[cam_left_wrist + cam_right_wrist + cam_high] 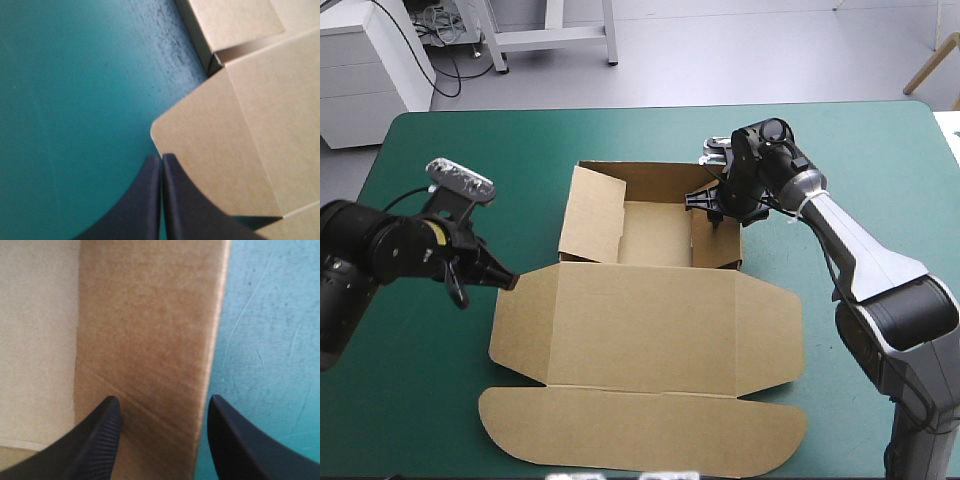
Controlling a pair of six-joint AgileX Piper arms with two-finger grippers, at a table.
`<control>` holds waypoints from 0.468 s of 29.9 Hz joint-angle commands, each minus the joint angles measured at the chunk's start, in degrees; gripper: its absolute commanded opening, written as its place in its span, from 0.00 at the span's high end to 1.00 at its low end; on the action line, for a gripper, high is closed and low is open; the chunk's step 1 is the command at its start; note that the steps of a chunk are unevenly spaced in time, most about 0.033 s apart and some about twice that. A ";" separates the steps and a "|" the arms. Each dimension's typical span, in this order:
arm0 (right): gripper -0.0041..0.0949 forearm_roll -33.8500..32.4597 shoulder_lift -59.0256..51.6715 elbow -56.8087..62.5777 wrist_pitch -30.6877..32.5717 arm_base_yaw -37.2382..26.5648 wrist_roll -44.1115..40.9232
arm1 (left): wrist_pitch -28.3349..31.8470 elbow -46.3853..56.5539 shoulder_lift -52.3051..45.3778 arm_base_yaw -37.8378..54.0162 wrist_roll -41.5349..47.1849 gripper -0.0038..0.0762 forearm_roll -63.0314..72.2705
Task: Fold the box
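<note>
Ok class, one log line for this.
box: walls raised, lid flat | left tool: shut at lid corner | right tool: open astride wall

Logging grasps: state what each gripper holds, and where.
Nothing held. Left gripper shut, at the box's flap corner; right gripper open astride its side wall.

Bright, even overhead light; soft shadow inside box [655,235] tray, beside raised walls.

Box [640,330]: plain brown board, no print; tray wall darker brown in shade, floor paler. Table cover [440,420]: teal-green, faint pale scuffs and scratches. Left gripper [161,156]: black, plain. Right gripper [164,400]: black, fine ribbed pattern on one finger. Right arm [860,260]: silver-grey with black sections.
</note>
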State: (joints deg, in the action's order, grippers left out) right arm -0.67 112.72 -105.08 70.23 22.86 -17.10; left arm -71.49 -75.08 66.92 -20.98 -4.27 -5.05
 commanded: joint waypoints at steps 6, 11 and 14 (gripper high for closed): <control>0.53 -0.17 -1.43 -1.17 -1.24 -0.30 0.66 | 4.94 13.76 -13.84 -0.22 -0.12 0.96 -0.19; 0.98 1.34 -1.21 -1.17 -1.24 -0.44 2.20 | 6.72 22.70 -20.72 -0.22 -0.12 0.96 -0.01; 0.98 1.46 -1.10 -1.17 -1.24 -0.63 2.18 | 9.24 28.11 -25.15 -0.22 -0.12 0.96 -0.01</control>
State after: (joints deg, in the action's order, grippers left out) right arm 0.00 114.46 -105.08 69.63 22.69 -16.09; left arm -66.68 -49.36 45.40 -20.98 -4.27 -5.06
